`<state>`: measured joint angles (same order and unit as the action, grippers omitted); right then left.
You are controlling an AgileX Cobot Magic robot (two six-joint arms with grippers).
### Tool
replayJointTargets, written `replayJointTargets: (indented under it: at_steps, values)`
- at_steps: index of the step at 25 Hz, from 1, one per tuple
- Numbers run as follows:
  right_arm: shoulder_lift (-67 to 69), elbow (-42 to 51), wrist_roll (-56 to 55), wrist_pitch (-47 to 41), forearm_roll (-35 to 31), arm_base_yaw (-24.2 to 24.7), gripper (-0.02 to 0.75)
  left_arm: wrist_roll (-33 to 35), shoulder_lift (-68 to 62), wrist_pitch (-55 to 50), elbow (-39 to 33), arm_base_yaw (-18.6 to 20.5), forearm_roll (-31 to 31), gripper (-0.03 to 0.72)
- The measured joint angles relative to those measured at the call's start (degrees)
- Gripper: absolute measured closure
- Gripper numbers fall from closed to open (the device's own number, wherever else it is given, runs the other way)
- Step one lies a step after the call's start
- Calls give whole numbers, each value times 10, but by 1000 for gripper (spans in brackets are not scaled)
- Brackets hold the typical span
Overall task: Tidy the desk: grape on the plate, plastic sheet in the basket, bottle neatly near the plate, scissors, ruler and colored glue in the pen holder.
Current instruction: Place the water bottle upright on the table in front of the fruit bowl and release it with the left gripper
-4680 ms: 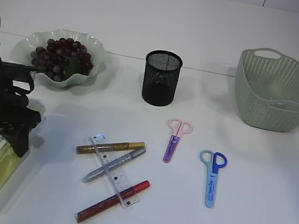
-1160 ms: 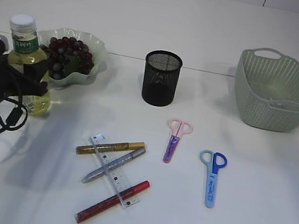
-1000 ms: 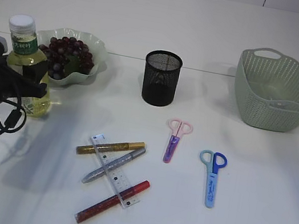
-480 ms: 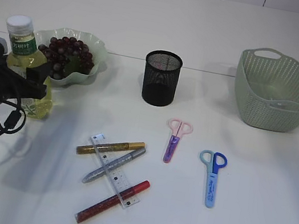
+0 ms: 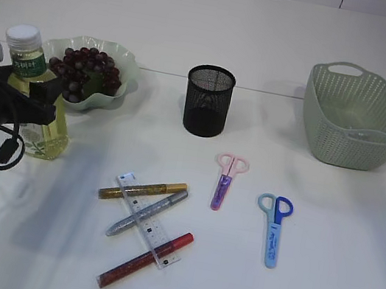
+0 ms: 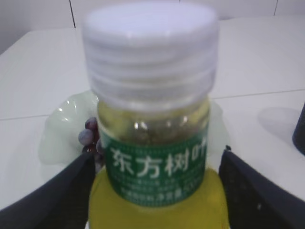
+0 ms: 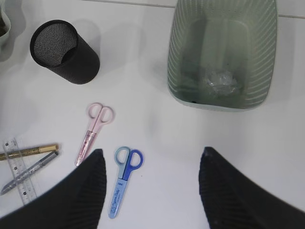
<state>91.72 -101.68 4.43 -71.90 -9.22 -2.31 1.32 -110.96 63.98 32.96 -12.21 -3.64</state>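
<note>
Left tool (image 5: 42,99) clamps one bottle (image 5: 29,74); right tool (image 7: 150,191) apart; two scissors (image 5: 225,180), three glue pens (image 5: 143,190).

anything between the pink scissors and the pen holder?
Nothing visible. The pink scissors lie on bare table just in front of the pen holder, whose mouth is open. The blue scissors and glue pens lie off to the sides.

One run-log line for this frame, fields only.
phase: placing bottle | left gripper: around bottle, upright beside plate | right gripper: open, idle above table | pen holder: nothing sticking out
</note>
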Motion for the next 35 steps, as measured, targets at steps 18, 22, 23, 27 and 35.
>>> replayJointTargets:
  at_steps: [18, 22, 23, 27, 35]
  values:
    - [0, 0, 0, 0, 0, 0, 254, 0, 110, 14, -9, -2, 3, 113]
    - [0, 0, 0, 0, 0, 0, 254, 0, 162, -1, -9, -2, 3, 113]
    - [0, 0, 0, 0, 0, 0, 254, 1, 177, -15, -9, -2, 3, 113]
    - [0, 0, 0, 0, 0, 0, 254, 2, 240, -109, -10, -2, 3, 115]
    - [0, 0, 0, 0, 1, 0, 254, 2, 393, -368, -9, -2, 3, 143]
